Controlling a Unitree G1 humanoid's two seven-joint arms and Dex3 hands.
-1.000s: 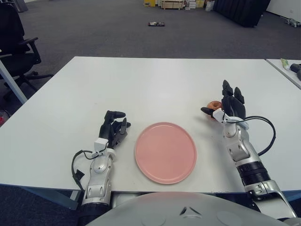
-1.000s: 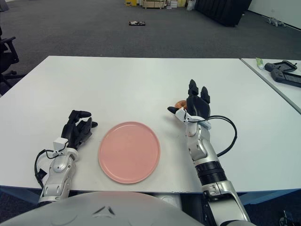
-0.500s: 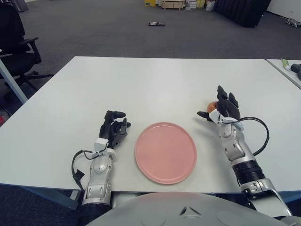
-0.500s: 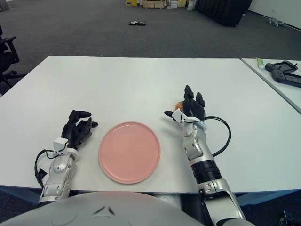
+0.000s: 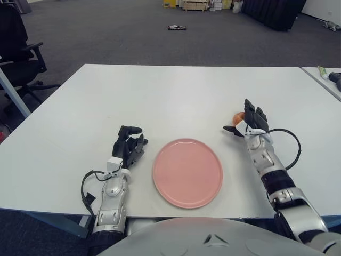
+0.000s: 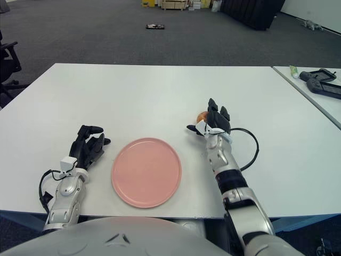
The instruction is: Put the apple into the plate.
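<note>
Orange-red and mostly hidden, the apple [image 5: 237,117] sits on the white counter [image 5: 176,101] between the right hand's thumb and fingers, right of the pink plate [image 5: 187,172]. That hand's fingers are spread wide, holding nothing. The apple is likely firm, smooth and apt to roll; wrapping around its widest part seems best. The left hand [image 5: 128,146] shows left of the plate.

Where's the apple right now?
The apple sits on the table right of the plate, between the thumb and fingers of the right hand, which partly hides it.
</note>
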